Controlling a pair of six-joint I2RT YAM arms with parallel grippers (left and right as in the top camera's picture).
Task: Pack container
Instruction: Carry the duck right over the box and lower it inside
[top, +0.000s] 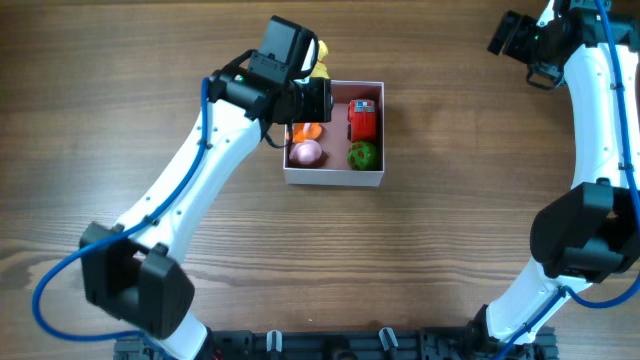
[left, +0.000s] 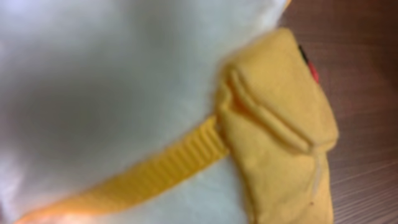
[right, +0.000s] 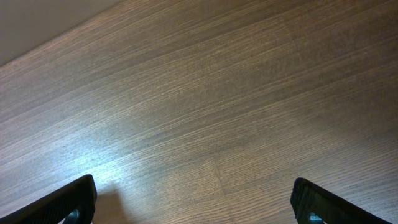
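Pressed against the left wrist lens, white plush (left: 112, 81) fills nearly the whole view. A yellow webbing strap (left: 155, 171) crosses it and meets a yellow fabric pouch (left: 280, 124). No fingers show there, and from overhead the left gripper (top: 312, 100) is hidden under its own wrist, so whether it grips the plush cannot be told. It hangs over the far-left corner of the container (top: 335, 181), which sits on the table (top: 450, 240) nearer the far edge than the near one.

Inside the container, a red toy (top: 363, 118) lies by the right wall with a green ball (top: 363, 155) just nearer. A pink ball (top: 306, 153) sits in the near-left corner, and an orange piece (top: 309, 131) lies beside it.

Only the overhead view shows these contents, plus a sliver of the plush beyond the wrist. The right gripper (top: 520, 35) is near the far-right corner of the table, well apart from the container. Its own camera shows only its spread fingers (right: 74, 202) above bare wood.
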